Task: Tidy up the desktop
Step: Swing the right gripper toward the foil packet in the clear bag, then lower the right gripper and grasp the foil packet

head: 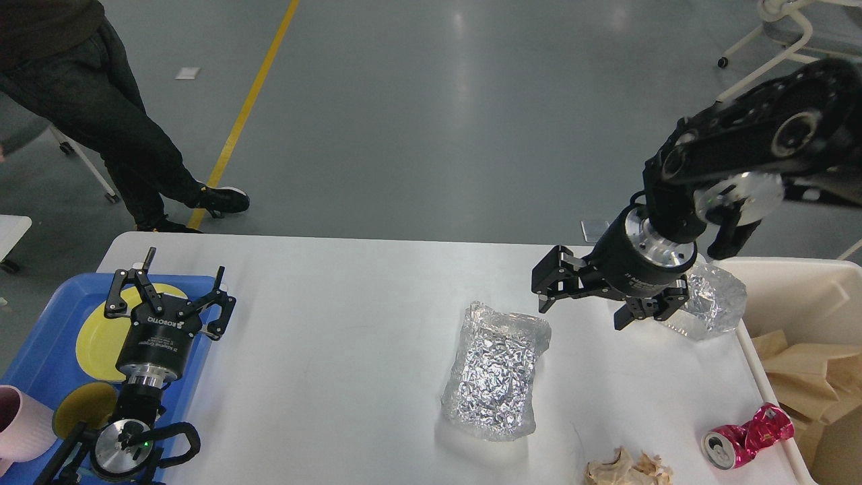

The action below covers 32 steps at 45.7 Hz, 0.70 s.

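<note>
The white desktop [337,350] fills the lower view. A crumpled foil tray [497,367] lies at its middle. A second crumpled foil piece [717,303] sits at the right edge, partly behind my right gripper [580,311], which is open, empty and held above the table between the two foil pieces. A crushed pink can [744,436] lies at the front right, and a crumpled brown paper scrap [626,468] is at the front edge. My left gripper [176,286] is open and empty over the blue tray [40,350].
The blue tray holds a yellow plate [101,333], a smaller yellow dish [84,407] and a pink cup [20,424]. A cream bin [801,276] with brown paper stands off the table's right edge. A person's legs [128,135] are at the far left.
</note>
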Available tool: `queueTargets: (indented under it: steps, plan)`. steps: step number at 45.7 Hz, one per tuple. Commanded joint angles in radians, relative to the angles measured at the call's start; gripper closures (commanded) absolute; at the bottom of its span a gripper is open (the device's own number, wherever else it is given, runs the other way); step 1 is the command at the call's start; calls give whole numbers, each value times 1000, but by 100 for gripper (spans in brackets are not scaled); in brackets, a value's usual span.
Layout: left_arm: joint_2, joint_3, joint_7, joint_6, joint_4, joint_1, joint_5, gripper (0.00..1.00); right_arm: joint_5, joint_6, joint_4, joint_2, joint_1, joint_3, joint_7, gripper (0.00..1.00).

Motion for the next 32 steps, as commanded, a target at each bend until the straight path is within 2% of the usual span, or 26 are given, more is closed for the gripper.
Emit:
queueTargets:
  steps: [1,8,14,19,28,32]
  plan:
    - [0,0,0,0,0,-1,0,4,8,-72,-133,58,-200,52,-34,0]
    - [0,0,0,0,0,1,1,4,5,-92,-317,116,-382,111,-71,0]
    - [0,0,0,0,0,1,1,4,-2,-92,-475,168,-504,109,-81,0]
    - [0,0,0,0,0,-1,1,4,-10,-92,-518,179,-559,109,-83,1]
    - [0,0,0,0,0,1,1,4,-11,-92,-608,233,-642,111,-83,11]
    - [0,0,0,0,0,1,0,4,-13,-92,-628,234,-668,111,-83,21]
